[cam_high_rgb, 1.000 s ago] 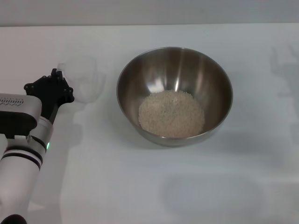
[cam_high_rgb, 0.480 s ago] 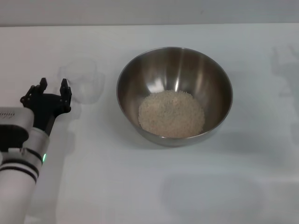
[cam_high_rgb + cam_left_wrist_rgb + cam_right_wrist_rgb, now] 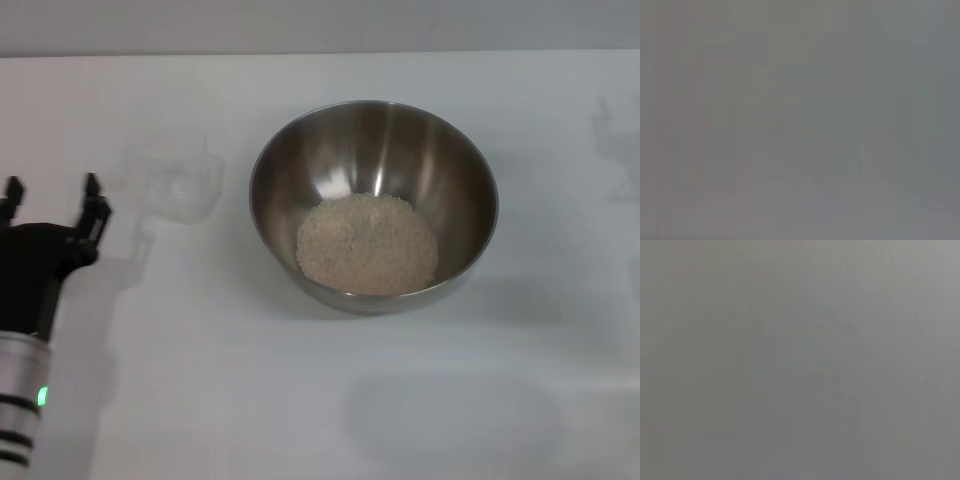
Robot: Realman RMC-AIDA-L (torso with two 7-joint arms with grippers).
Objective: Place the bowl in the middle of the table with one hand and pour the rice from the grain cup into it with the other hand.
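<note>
A large steel bowl (image 3: pixel 373 205) stands in the middle of the white table (image 3: pixel 320 400), with a mound of pale rice (image 3: pixel 367 243) on its bottom. To its left the clear grain cup (image 3: pixel 176 177) rests on the table by itself, and no rice shows in it. My left gripper (image 3: pixel 52 192) is at the left edge of the head view, open, with nothing between its black fingers, and it is apart from the cup. No part of the right arm shows in the head view. Both wrist views show only plain grey.
The table's far edge (image 3: pixel 320 54) runs across the top of the head view against a grey wall.
My left gripper has drawn back from the grain cup toward the left and near side, and its fingers now stand open. The cup stays where it was set.
</note>
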